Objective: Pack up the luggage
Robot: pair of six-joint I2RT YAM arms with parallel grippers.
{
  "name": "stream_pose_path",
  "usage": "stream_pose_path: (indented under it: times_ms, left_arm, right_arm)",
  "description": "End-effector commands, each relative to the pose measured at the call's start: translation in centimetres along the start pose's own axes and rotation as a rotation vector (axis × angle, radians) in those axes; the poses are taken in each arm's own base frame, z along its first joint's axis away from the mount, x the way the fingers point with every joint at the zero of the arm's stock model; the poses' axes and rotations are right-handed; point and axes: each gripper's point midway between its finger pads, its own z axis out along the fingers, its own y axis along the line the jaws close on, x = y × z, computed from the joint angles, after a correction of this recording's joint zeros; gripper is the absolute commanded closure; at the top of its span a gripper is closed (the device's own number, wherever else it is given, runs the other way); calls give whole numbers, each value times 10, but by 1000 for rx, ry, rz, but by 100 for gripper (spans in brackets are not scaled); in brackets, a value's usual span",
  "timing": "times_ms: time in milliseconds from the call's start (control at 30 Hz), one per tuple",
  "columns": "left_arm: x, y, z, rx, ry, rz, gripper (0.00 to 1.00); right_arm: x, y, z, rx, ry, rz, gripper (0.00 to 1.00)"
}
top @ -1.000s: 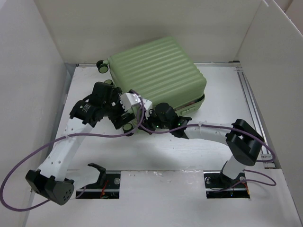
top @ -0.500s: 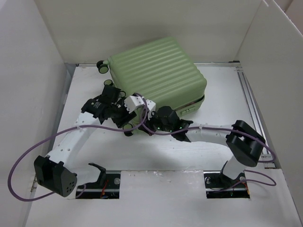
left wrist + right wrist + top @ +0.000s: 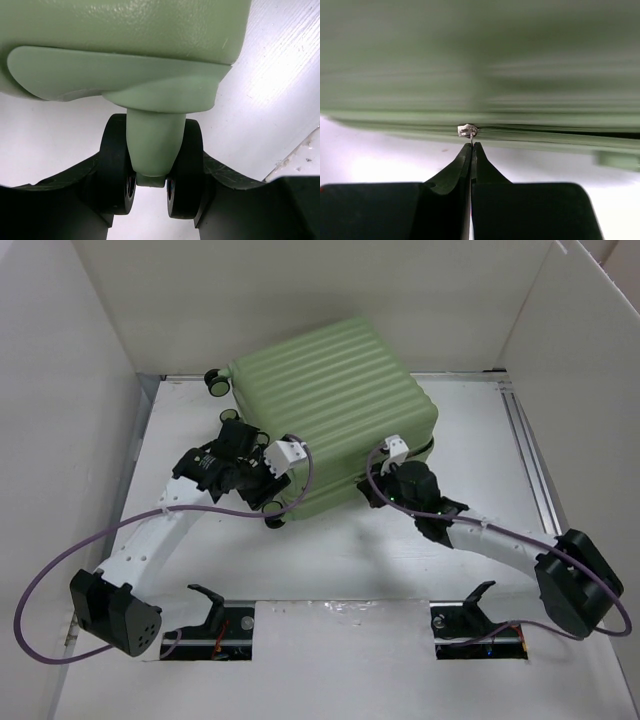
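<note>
The luggage (image 3: 330, 390) is a light-green ribbed suitcase lying flat with its lid down at the back middle of the table. My left gripper (image 3: 264, 492) sits at its near-left corner, shut on a black twin caster wheel (image 3: 117, 165); the fingers (image 3: 75, 190) press both wheel halves from outside. My right gripper (image 3: 384, 468) is at the front edge, shut on the thin pull of the silver zipper slider (image 3: 468, 130). In the right wrist view the luggage (image 3: 480, 60) fills the top, and the seam shows a dark gap to the right of the slider.
White walls (image 3: 60, 440) enclose the table on the left, back and right. A metal rail (image 3: 530, 460) runs along the right side. Another caster wheel (image 3: 215, 380) sticks out at the luggage's back left. Purple cables (image 3: 60, 570) loop beside the arms.
The left gripper dropped onto the near-left caster and closed on it. The right arm swept to the right along the luggage's front edge, staying shut on the zipper pull.
</note>
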Motion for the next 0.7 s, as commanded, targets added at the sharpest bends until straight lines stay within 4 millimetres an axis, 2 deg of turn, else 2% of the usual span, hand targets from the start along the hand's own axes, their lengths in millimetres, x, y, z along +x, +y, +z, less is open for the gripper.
stream_pose_path:
  times_ms: [0, 33, 133, 167, 233, 267, 300, 367, 400, 600, 633, 667]
  left_arm:
    - [-33, 35, -48, -209, -145, -46, 100]
    - [-30, 33, -45, -204, -136, -47, 100]
    - [-25, 38, -50, -242, -126, -30, 100]
    - [-24, 39, -50, -250, -121, -31, 100]
    - [-23, 41, -51, -258, -115, -21, 100]
    - [-23, 41, -51, -258, -115, -21, 100]
    - [-24, 40, -54, -263, -123, -20, 100]
    - [-21, 39, -51, -258, -115, -21, 100]
    - [-20, 41, -52, -266, -111, -22, 100]
    - [-19, 42, -50, -273, -105, -23, 100]
    - [-16, 41, -47, -269, -97, -24, 100]
    - [-15, 41, -45, -264, -89, -25, 100]
  right_arm:
    - [-3, -60, -10, 186, 2, -24, 100]
    - [-12, -84, -14, 241, -20, -12, 100]
    - [-13, -120, -23, 309, -2, -17, 100]
    - [-15, -146, -31, 374, -2, 1, 100]
    - [-24, -170, -39, 429, -17, 10, 100]
    - [-35, -195, -50, 488, -43, 25, 100]
    - [-47, -205, -54, 487, -79, 50, 100]
    - [-52, -221, -55, 490, -80, 75, 100]
    - [-69, -234, -59, 520, -114, 80, 100]
    - [-87, -287, -64, 597, -115, 79, 100]
    - [-96, -298, -67, 609, -132, 85, 100]
    - [-89, -309, -63, 622, -105, 85, 100]
